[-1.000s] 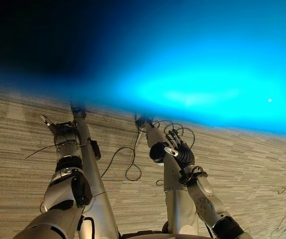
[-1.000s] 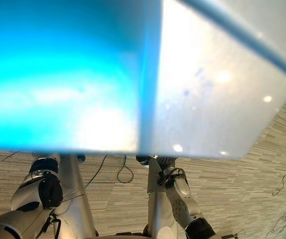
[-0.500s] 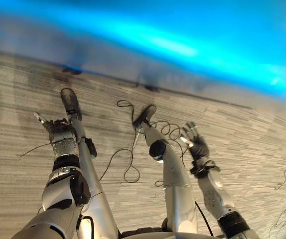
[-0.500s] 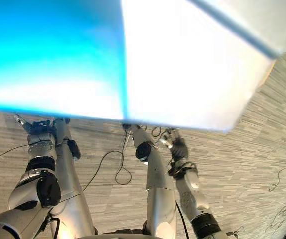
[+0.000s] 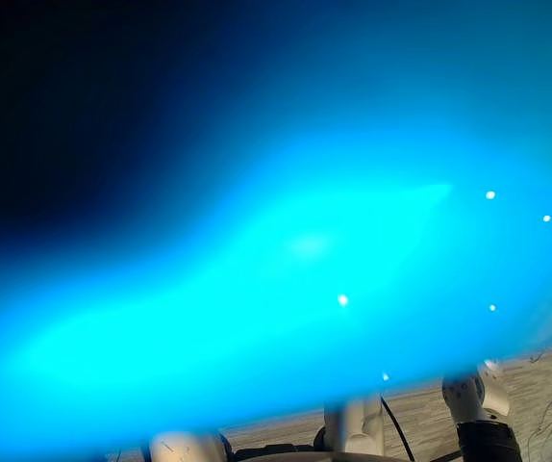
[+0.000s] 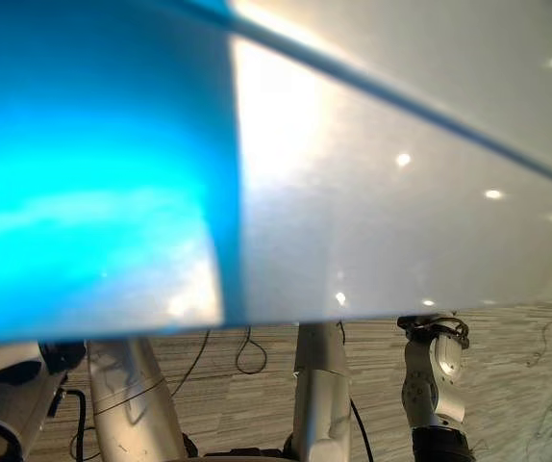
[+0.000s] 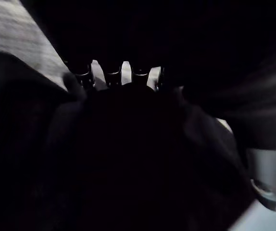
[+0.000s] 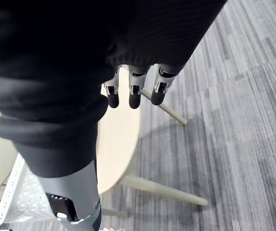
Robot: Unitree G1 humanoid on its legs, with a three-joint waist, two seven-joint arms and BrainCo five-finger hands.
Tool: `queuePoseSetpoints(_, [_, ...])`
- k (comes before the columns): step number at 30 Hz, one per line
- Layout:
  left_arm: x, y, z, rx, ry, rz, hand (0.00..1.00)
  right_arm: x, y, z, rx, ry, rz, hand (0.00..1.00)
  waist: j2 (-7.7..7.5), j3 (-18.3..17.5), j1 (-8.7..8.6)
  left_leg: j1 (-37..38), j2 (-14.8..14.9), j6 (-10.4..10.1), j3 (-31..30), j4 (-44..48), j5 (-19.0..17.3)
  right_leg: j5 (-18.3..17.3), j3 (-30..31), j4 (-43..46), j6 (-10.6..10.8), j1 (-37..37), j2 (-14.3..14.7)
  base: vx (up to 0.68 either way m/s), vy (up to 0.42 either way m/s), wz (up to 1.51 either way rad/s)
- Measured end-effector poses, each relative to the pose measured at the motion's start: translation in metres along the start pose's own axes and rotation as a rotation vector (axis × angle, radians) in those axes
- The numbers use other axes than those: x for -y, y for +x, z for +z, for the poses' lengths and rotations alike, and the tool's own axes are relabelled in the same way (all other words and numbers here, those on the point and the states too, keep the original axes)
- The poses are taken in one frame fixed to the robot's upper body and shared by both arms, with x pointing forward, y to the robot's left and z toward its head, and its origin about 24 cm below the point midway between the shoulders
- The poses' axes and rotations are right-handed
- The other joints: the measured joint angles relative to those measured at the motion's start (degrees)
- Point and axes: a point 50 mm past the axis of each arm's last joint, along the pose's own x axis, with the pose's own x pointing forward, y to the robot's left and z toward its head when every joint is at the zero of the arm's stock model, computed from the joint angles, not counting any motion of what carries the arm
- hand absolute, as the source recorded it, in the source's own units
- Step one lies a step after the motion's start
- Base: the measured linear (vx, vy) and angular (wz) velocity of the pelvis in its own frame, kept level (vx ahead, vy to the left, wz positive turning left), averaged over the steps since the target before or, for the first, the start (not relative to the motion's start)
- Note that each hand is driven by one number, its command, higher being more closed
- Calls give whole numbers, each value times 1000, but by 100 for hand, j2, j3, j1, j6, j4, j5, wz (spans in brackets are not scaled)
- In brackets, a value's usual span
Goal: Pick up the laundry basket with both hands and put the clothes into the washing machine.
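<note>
Heads up: your right hand (image 8: 134, 92) is wide and loose, with the fingers (image 8: 113, 96) tilted well away from straight down and nothing in them. It hangs above the grey striped carpet (image 8: 234, 96) and the edge of a pale round table (image 8: 121, 139) on slim splayed legs.

The white perforated laundry basket (image 8: 15, 202) is right up against that table's edge. You can only see a corner of it, so I can't tell whether it's on the table or just beside it. It's well apart from your right hand, and I can't make out what's inside it.

Your left hand (image 7: 113, 77) is mostly lost in the dark of its own wrist view, with a bit of carpet beyond it. It's wide, but I honestly can't tell whether it's holding something.

From the head, you've got a big smooth panel (image 6: 401, 144) very close in front, blue on the left and pale grey on the right, with a dark line across the far right part. Under its near edge there's a strip of carpet, and your right forearm comes up from the near right until the panel hides it.
</note>
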Motion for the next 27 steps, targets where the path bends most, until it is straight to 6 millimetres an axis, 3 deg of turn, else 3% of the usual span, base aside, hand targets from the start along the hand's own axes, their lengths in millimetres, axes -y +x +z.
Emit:
queuePoseSetpoints(4, [10,6,2,-4,62,10,0,-5,2,9,35,48,23,0,78,-51,68,-50,57,4,248,-226,-1,25,-334,-631,384,105,-1,-14,93,-27])
queuePoseSetpoints(6, [17,6,-3,-29,84,-6,0,-4,3,11,43,62,22,0,96,-57,55,-103,43,-24,358,-146,2,-10,-355,-720,440,86,-34,-16,71,-1])
queuePoseSetpoints(7, [16,6,-6,-37,96,-5,100,-5,4,14,54,56,41,0,106,-57,95,-245,67,81,197,784,-147,-2,-397,-733,474,85,-35,42,139,-42])
queuePoseSetpoints(8, [10,6,-11,-54,110,30,100,-5,6,22,80,52,52,0,193,-97,179,23,60,115,133,815,-791,14,-472,-543,493,50,-95,92,178,-51])
queuePoseSetpoints(9, [10,5,-15,-67,114,34,100,-4,7,26,101,65,45,0,265,-119,136,3,12,328,187,791,-980,98,-173,97,237,-150,-285,123,142,-17])
queuePoseSetpoints(10, [12,3,-21,-88,139,21,100,-3,8,26,103,76,37,0,334,-138,87,-53,8,324,227,746,-976,79,47,482,88,-159,-363,83,80,51])
queuePoseSetpoints(12, [17,1,-30,-125,200,-16,100,-3,10,27,104,77,41,0,331,-163,91,-137,28,217,341,708,-908,-33,143,370,-117,89,-373,56,8,51])
queuePoseSetpoints(15, [17,-4,-42,-169,219,-26,100,-17,24,35,145,105,81,0,339,-174,131,-167,107,105,427,642,-798,-19,218,323,-125,40,-324,-18,24,7])
queuePoseSetpoints(19, [15,-12,-62,-226,207,-11,100,-17,23,33,140,106,80,0,335,-199,107,-145,186,193,673,613,-709,17,334,333,-64,-30,-387,-31,44,2])
queuePoseSetpoints(23, [15,-17,-69,-236,187,26,100,-18,23,26,103,90,81,0,337,-196,-23,-96,191,428,820,605,-563,31,455,468,-48,-48,-470,-21,40,10])
queuePoseSetpoints(27, [24,-31,-79,-247,159,-2,100,-14,20,23,80,70,74,0,276,-128,-34,75,184,589,1074,566,-463,42,649,640,-65,-88,-593,-5,27,13])
